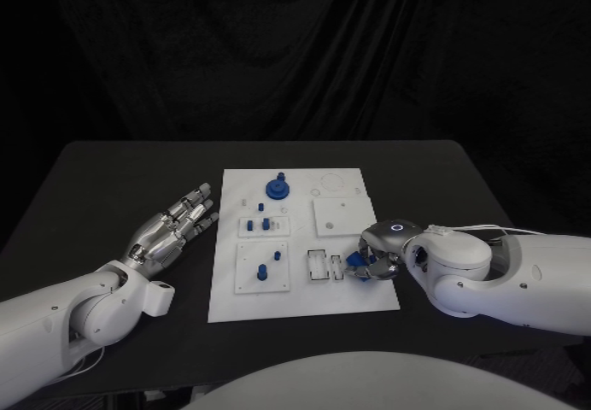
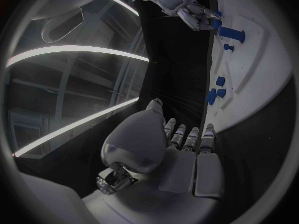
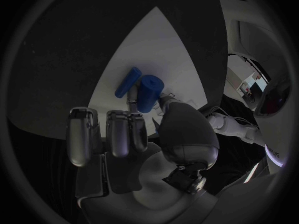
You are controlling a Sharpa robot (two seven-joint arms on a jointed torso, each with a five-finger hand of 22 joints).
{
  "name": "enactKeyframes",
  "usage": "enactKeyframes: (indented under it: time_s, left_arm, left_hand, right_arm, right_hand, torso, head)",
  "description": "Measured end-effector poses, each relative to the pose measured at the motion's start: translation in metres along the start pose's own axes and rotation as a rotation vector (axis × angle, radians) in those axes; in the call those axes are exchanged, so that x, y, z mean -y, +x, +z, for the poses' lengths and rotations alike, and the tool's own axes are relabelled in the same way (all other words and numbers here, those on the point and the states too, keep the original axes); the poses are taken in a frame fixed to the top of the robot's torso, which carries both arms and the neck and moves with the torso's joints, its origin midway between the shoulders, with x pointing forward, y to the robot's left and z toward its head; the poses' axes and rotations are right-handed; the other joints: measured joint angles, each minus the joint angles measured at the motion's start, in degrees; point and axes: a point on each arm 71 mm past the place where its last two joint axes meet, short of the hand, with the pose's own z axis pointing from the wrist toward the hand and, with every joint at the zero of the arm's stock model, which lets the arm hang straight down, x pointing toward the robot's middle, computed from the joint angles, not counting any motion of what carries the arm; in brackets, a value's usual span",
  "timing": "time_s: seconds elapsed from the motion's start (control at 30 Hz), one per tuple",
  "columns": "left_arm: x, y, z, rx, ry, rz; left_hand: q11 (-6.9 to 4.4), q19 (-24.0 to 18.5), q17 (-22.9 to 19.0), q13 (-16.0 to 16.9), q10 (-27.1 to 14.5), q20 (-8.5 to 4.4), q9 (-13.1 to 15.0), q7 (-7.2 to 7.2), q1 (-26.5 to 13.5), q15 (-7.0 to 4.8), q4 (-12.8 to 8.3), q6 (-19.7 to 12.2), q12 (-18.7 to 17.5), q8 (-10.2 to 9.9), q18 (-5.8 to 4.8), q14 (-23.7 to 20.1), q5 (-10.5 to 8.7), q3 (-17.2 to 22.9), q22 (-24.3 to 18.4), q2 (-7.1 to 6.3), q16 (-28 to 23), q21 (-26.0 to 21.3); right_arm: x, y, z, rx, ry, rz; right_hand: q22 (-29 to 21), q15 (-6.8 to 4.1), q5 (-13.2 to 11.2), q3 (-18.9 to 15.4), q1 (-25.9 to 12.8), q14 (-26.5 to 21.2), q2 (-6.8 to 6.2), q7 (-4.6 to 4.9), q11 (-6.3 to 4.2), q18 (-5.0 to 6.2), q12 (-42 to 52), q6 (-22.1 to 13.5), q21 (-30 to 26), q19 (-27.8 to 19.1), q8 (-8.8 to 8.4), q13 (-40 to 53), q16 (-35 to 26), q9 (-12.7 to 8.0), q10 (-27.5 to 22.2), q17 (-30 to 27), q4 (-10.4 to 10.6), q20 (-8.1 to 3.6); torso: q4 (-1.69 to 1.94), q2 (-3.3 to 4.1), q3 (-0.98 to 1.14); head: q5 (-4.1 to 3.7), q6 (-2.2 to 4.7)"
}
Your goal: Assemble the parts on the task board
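Observation:
The white task board point(image 1: 357, 295) lies in the middle of the table. My right hand point(image 1: 379, 259) hovers over its near right part and pinches a short blue cylinder point(image 3: 148, 93) between thumb and fingers point(image 3: 118, 129). A second blue bar point(image 3: 127, 81) lies on the board just beyond the cylinder. Beside this hand a small slotted fixture point(image 1: 321, 264) sits on the board. My left hand point(image 1: 178, 224) hovers open above the table left of the board, fingers stretched and holding nothing. The left wrist view shows the same left hand point(image 2: 184, 144) beside the board's edge point(image 2: 261, 64).
Other blue parts stand on the board: a round gear-like piece point(image 1: 278, 188) at the far end, short pegs point(image 1: 255, 225) on a middle plate, and a peg point(image 1: 262, 273) on the near left plate. A plain white square plate point(image 1: 339, 215) lies right of the middle.

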Motion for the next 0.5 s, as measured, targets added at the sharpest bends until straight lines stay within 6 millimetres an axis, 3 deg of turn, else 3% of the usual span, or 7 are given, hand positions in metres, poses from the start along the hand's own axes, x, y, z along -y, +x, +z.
enactKeyframes:
  time_s: [0.1,0.2,0.37,0.5]
  left_arm:
    - [-0.0003,-0.0001,-0.0002,0.000,-0.001,0.000]
    - [-0.0004,-0.0003,-0.0002,0.000,-0.001,-0.001]
    - [-0.0010,-0.0002,-0.0004,0.000,-0.002,-0.001]
    - [-0.0014,-0.0001,-0.0006,0.000,-0.003,-0.002]
  left_hand:
    - [0.00,0.00,0.00,0.00,0.00,0.00,0.00,0.21,0.00,0.00,0.00,0.21,0.00,0.00,-0.01,0.00,0.00,0.00,0.00,0.00,0.00,0.00]
    - [0.00,0.00,0.00,0.00,0.00,0.00,0.00,0.41,0.00,0.00,0.00,0.00,0.00,0.00,0.00,0.00,0.00,0.00,0.00,0.00,0.00,0.00]
    - [-0.01,0.00,0.01,0.00,0.00,0.00,0.00,0.41,0.00,0.00,-0.16,0.00,0.00,0.00,0.00,0.00,0.23,0.16,0.00,0.00,0.00,0.00]
    - [-0.01,0.19,0.00,0.00,-0.01,0.19,0.00,0.53,0.19,0.00,-0.16,0.12,0.00,0.00,0.00,0.00,0.23,0.16,0.00,-0.19,0.00,0.00]
  right_arm:
    - [0.0004,0.0002,0.0003,0.000,-0.003,0.017]
    - [0.0011,0.0003,0.0006,0.001,-0.004,0.040]
    - [0.0024,0.0008,-0.0004,0.002,-0.008,0.102]
    - [0.0025,0.0006,-0.0034,0.002,-0.016,0.190]
  right_hand:
    - [0.00,0.02,4.30,1.40,2.37,0.02,-0.28,0.11,-0.20,0.00,0.00,0.15,0.00,0.00,-0.35,0.00,-0.09,0.38,-0.21,0.00,-1.62,0.00]
    - [0.00,0.03,7.29,1.33,3.78,0.02,-0.62,0.17,-0.34,0.00,0.00,0.17,0.00,0.00,-0.68,0.00,-0.22,0.51,-0.08,0.00,-1.82,0.00]
    - [0.00,0.01,10.41,1.33,4.39,0.00,-1.24,0.06,-0.42,0.00,0.00,0.10,0.00,0.00,-1.07,-0.01,-0.22,1.30,0.01,0.00,-1.83,0.00]
    - [0.00,-0.16,11.51,1.33,4.54,-0.19,-1.38,0.06,-0.65,0.01,0.00,0.10,0.00,0.21,-0.65,-0.01,-0.22,1.71,-0.17,0.00,-1.83,-0.21]
  torso:
    - [-0.04,-0.02,0.01]
    - [-0.04,-0.03,0.03]
    - [-0.03,-0.07,0.03]
    - [-0.01,-0.09,0.03]
  head:
    - [0.10,0.00]
    - [0.16,0.00]
    - [0.24,0.00]
    - [0.42,0.00]
